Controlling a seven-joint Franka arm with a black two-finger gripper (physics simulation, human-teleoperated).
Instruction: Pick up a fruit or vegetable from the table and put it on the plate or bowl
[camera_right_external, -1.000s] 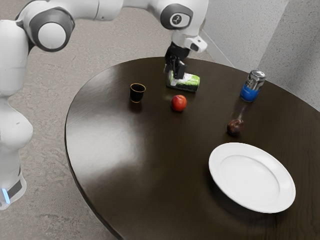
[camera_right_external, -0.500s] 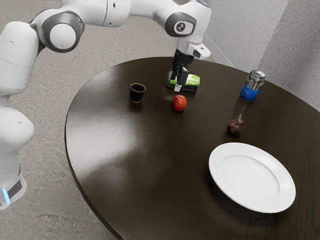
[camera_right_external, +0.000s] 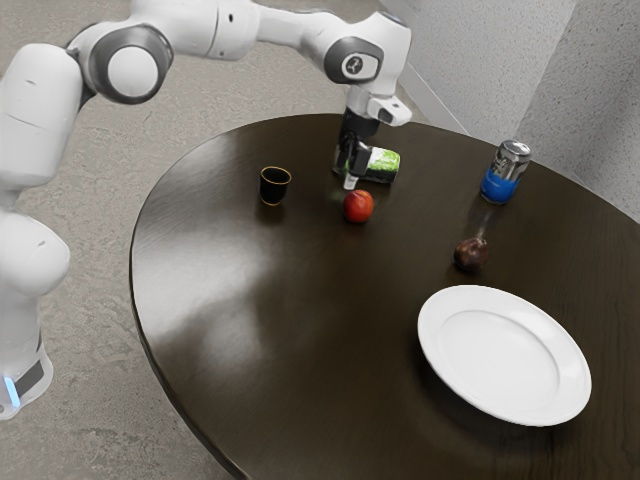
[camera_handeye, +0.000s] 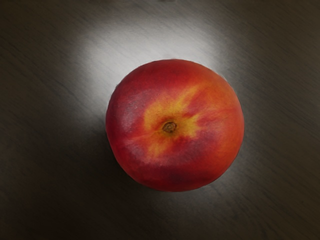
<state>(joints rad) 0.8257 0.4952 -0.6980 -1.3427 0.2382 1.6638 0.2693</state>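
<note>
Target fruit: a peach (camera_right_external: 358, 205). It's round, with red skin and a yellow-orange flare around a small brown stem pit. Our wrist camera looks straight down on it (camera_handeye: 174, 125), stem end up. It sits on the table (camera_right_external: 250, 300), toward the far side. The black gold-rimmed cup (camera_right_external: 275, 185) is toward the exterior view's left, and a dark reddish-brown fruit (camera_right_external: 470, 254) is toward its right, nearer the camera. The peach is apart from both.

Our gripper (camera_right_external: 350, 180) hangs just above the peach, pointing down, in front of a green packet (camera_right_external: 380, 162) lying flat behind it. Open or closed: we can't tell from this angle. The gap to the peach looks small, and we can't confirm contact.

The plate (camera_right_external: 503, 355) is white, round and bare. It sits by the table's near edge at the exterior view's right, well apart from the peach and near the dark fruit. A blue can (camera_right_external: 510, 170) with a silver top stands upright at the far right.

Surface: a round tabletop in very dark brown wood with fine grain. It's glossy, with pale reflections across the middle. In the wrist view a bright patch of light rings the peach.

Room: grey speckled floor (camera_right_external: 200, 90) and light grey textured walls (camera_right_external: 500, 50). The walls meet in a corner behind the can, with a pale skirting strip along the base.
</note>
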